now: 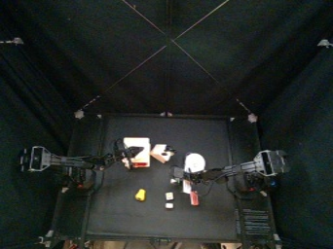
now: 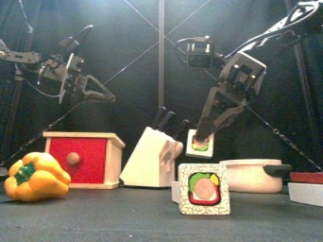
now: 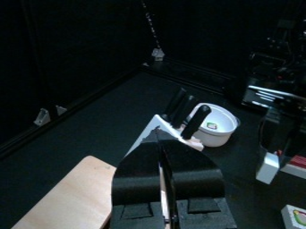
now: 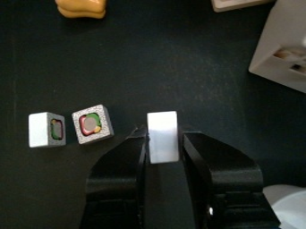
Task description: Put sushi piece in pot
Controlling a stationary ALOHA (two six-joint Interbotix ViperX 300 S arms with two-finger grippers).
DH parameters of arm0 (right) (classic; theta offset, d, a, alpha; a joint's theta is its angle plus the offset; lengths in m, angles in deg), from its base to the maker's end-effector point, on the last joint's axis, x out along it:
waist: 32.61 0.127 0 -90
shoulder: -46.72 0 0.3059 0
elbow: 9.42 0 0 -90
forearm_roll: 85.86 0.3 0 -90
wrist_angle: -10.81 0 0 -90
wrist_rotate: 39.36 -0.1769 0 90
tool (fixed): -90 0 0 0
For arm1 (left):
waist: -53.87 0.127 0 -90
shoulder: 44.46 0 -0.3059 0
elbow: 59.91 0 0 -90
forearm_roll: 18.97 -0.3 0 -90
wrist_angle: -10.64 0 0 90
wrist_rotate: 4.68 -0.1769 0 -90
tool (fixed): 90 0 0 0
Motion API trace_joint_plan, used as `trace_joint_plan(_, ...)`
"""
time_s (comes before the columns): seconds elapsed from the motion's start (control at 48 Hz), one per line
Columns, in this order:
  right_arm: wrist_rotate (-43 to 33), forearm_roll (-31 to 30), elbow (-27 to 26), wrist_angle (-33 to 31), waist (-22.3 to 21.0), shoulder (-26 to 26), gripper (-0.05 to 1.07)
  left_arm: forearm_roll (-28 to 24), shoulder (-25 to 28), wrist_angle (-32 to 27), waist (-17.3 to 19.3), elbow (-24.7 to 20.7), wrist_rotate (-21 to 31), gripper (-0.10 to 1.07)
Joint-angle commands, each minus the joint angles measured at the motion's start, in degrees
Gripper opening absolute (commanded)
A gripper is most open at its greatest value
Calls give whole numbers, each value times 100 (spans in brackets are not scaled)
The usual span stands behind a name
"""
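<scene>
In the front view, the nearest thing is a sushi roll piece (image 2: pixel 203 187) with a speckled white rim, low in the middle of the frame. At lower left lies a yellow pepper (image 2: pixel 34 177), and beside it stands a red box (image 2: pixel 85 157) with a pale lid. A white knife block (image 2: pixel 153 156) stands left of center. The pot (image 2: pixel 256 174) sits at lower right, with a white rim.

Above the middle of the frame, the right gripper (image 2: pixel 199 140) hangs with its jaws clamped on the sushi piece (image 2: pixel 199 143), which is lifted off the table, left of the pot and not above it. In the right wrist view the sushi piece (image 4: pixel 162 136) is between the two jaws, and two other pieces (image 4: pixel 71 126) lie on the table at middle left.

The left gripper (image 2: pixel 101 95) is at upper left, further back; its jaws are pressed together in the left wrist view.
</scene>
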Motion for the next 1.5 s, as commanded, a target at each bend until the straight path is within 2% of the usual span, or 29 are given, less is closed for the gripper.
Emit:
trace_joint_plan(0.0, 9, 167, 290, 316, -176, -554, 41, -18, -18, 26, 0, -53, -9, 22)
trace_joint_plan(0.125, 9, 536, 677, 624, -448, -1011, 41, -18, -18, 26, 0, -53, -9, 22)
trace_joint_plan(0.333, 26, 976, 1468, 1529, -932, -1749, 41, -18, -18, 26, 0, -53, 0, 22)
trace_joint_plan(0.479, 26, 1090, 1854, 1898, -1178, -2021, 41, -18, -26, 26, 0, -53, 0, 22)
trace_joint_plan(0.812, 26, 1512, 2197, 2109, -1828, -2065, 41, -18, -26, 26, 0, -53, 0, 22)
trace_joint_plan(1.083, 35, 1652, 2320, 2285, -2030, -2030, 43, -18, -26, 26, -9, -53, 0, 22)
trace_joint_plan(1.229, 35, 1661, 2347, 2338, -2048, -2013, 48, -26, -26, 26, 0, -53, 0, 22)
trace_joint_plan(1.479, 35, 1731, 2347, 2338, -2092, -1881, 64, -18, -26, 26, -9, -53, 0, 22)
